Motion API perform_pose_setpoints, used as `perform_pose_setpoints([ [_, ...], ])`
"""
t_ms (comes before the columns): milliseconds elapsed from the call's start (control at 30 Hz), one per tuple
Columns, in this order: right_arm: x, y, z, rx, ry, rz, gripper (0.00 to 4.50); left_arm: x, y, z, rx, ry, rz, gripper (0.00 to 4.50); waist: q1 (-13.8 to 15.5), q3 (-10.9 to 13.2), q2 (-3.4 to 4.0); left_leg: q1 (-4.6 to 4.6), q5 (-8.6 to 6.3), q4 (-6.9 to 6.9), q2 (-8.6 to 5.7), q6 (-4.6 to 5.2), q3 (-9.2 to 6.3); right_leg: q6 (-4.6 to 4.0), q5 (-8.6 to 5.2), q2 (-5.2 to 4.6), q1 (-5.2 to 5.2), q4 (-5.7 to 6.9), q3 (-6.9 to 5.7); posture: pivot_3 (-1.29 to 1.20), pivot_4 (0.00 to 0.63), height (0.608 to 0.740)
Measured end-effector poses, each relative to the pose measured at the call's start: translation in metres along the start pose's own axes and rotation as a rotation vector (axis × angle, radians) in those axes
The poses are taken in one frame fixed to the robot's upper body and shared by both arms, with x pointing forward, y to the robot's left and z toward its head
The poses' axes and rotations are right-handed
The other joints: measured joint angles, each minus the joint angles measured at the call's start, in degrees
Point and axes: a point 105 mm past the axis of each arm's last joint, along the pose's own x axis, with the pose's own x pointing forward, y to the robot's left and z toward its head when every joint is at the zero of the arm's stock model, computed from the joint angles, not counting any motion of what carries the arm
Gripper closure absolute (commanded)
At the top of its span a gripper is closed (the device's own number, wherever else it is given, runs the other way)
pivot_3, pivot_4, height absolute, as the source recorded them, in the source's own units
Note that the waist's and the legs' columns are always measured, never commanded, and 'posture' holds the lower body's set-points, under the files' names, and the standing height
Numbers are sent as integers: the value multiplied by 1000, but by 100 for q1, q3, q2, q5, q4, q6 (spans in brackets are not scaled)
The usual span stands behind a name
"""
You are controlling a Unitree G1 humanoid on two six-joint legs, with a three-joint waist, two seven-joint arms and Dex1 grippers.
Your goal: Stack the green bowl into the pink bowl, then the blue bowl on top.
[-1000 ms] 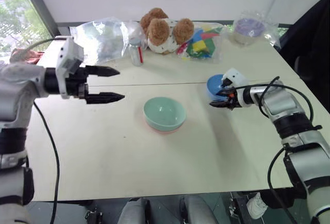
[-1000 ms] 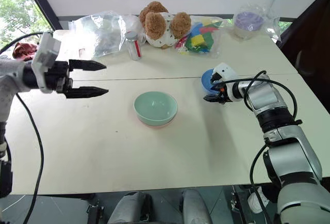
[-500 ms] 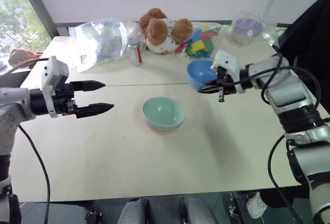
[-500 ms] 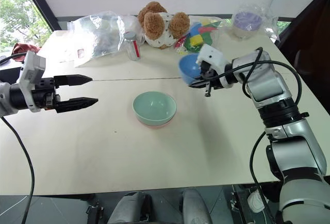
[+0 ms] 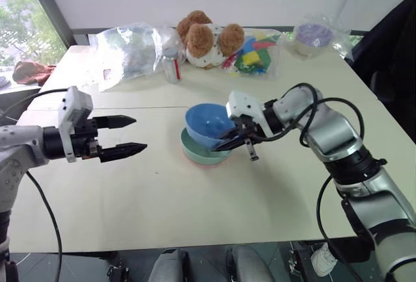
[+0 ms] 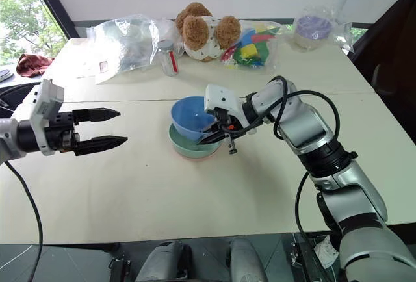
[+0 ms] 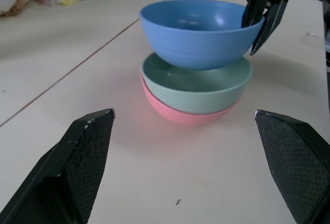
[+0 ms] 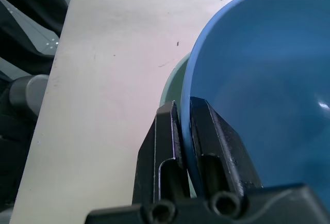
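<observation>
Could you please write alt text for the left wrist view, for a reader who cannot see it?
The right gripper holds the blue bowl by its rim just above the green bowl, nested in the pink bowl on the table.

Sky-blue bowl [image 7: 201, 33] showing above mint-green bowl [image 7: 196, 87], salmon-pink bowl [image 7: 178, 114] peeking beneath, black fingers [image 7: 77, 170] framing, cream table [image 5: 195, 210] lying plain.

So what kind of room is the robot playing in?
Probably a robot practice room, not a kitchen. The plain pale table stands by a window, and along its far edge sit a teddy bear and bagged coloured toys, like props for practising.
</observation>
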Motion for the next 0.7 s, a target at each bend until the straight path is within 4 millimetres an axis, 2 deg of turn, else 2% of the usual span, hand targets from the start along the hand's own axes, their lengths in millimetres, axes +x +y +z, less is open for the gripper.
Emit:
perform_pose_setpoints([
  [200, 4, 4, -1, 1, 1, 32, 360, -1, -3, 0, -11, -9, 14, 0, 1, 0, 0, 0, 1, 1, 0, -1, 0, 0, 0, -1, 1, -1, -1, 0, 150, 740],
  [233, 3, 3, -1, 0, 1, 27, 24, -2, -3, 1, -14, -13, 20, 0, 2, 0, 0, 0, 1, 0, 0, -1, 0, 0, 0, -1, 1, -1, -1, 0, 150, 740],
  [333, -8, 2, 2, -4, 0, -1, 24, -2, -4, 2, -11, -18, 22, 0, 29, 1, 1, -1, 1, 0, -2, -1, -1, -1, 0, -6, 1, -3, -3, 0, 150, 740],
  [467, -55, 0, 5, 4, 5, -115, 24, -3, -4, 0, -11, -3, 25, 0, 43, 0, 0, -1, -1, -4, -7, 1, -4, -1, 0, -16, 9, -21, -14, 0, 150, 740],
  [567, -91, 8, -10, 82, 36, -216, 24, -6, -5, -6, -14, 28, 30, 0, 33, -1, -1, -1, -2, -13, -7, 3, -11, -1, 0, -20, 20, -46, -21, 0, 150, 740],
  [700, -110, 26, -29, 205, 52, -281, 24, -10, -4, -10, 30, 69, 37, 0, -12, 0, 3, 1, -2, -21, -6, 2, -7, -2, -1, -20, 17, -48, -18, 0, 150, 740],
])
